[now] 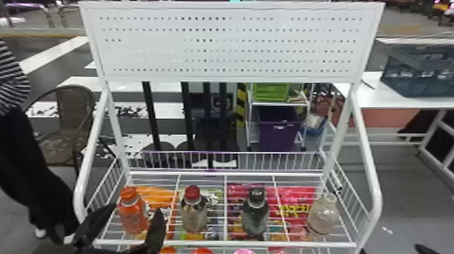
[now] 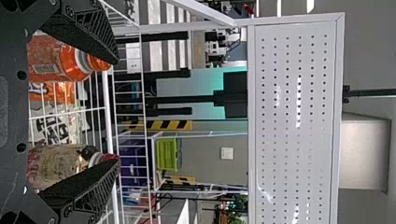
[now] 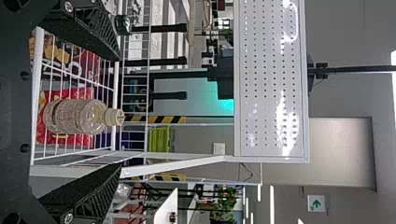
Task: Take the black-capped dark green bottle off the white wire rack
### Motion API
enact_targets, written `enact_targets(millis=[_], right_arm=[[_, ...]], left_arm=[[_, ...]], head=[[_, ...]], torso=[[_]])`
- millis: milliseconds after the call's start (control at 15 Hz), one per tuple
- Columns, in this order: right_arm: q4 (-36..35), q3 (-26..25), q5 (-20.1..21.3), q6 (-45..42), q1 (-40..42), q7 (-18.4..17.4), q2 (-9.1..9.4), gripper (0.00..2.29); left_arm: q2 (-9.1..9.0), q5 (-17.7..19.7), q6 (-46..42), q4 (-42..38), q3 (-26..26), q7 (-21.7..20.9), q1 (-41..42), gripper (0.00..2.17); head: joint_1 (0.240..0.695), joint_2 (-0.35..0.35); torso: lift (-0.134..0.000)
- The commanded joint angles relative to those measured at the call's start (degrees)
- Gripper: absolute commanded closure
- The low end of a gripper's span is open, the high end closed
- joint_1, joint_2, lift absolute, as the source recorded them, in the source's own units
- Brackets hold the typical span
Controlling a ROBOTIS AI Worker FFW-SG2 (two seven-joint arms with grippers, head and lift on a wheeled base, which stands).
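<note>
Green bottle (image 1: 255,216) stands upright on rack (image 1: 297,244). Left claw (image 2: 116,111) and right claw (image 3: 119,112): wide open, empty. Advise centring right claw on bottle, closing evenly, lifting straight.

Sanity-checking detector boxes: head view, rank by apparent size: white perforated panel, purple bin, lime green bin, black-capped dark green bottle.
1. White perforated panel
2. Purple bin
3. Black-capped dark green bottle
4. Lime green bin
</note>
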Motion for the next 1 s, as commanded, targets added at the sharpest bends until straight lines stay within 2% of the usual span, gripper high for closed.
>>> enact_targets(millis=[0,600,800,933], right_arm=[[0.01,0.0,0.1,-0.01,0.0,0.0,0.09,0.08],[0.89,0.0,0.62,-0.18,-0.35,0.18,0.26,0.08],[7.84,1.59,1.33,-3.87,-3.16,0.18,0.44,0.08],[15.13,4.13,2.47,-11.61,-5.8,0.18,0.53,0.09]], left_arm=[[-0.03,0.0,0.0,0.18,-0.09,0.0,-0.03,0.14],[-0.03,0.0,0.0,0.18,-0.09,0.0,-0.21,0.14],[-0.11,0.0,0.0,0.27,-0.18,0.0,-0.3,0.14],[-0.11,0.0,0.0,0.27,-0.18,0.0,-0.3,0.14]], head=[[0.499,0.0],[0.499,0.0],[0.499,0.0],[0.499,0.0]], torso=[[0.0],[0.0],[0.0],[0.0]])
